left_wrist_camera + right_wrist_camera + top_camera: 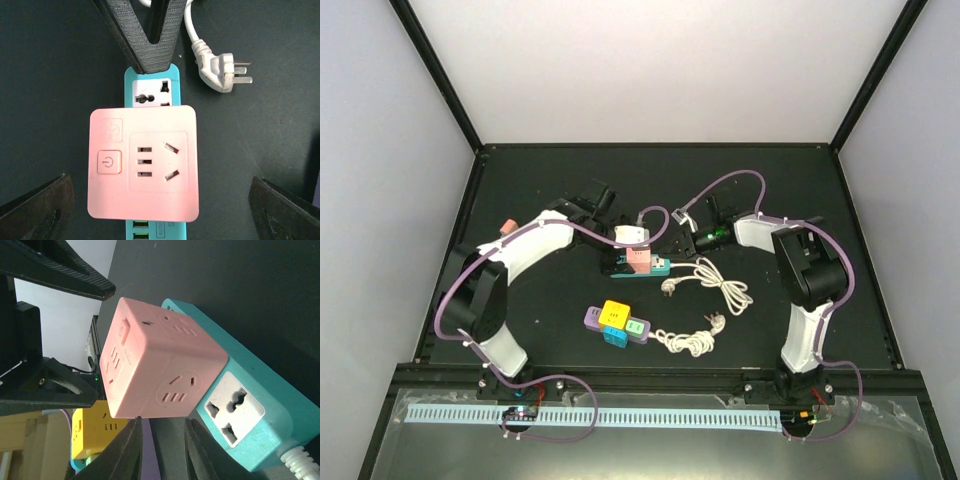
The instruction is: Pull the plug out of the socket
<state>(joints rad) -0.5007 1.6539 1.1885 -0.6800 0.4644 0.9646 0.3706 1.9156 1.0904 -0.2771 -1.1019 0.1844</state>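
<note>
The teal power strip [250, 375] lies on the black table [520, 200]. The pink plug [145, 165], a square block with a button and slotted outlets, is seated on the strip and covers its full width, right next to the strip's bare white outlet. The left gripper [159, 177] hovers straight above the strip with its jaws spread wide, one finger [35, 210] on either side of the pink plug and both apart from it. The right gripper [164, 425] is at the strip's end, beyond the white outlet. Its fingers stand close together with only a slim gap, and their tips lie over the strip's end edge. I cannot tell whether they pinch anything. A loose white plug [222, 70] on its coiled cord [725, 285] lies just beside that same end of the strip. A second strip [615, 322] carrying yellow, blue and green blocks lies well apart from the teal strip, on the side toward the arm bases.
</note>
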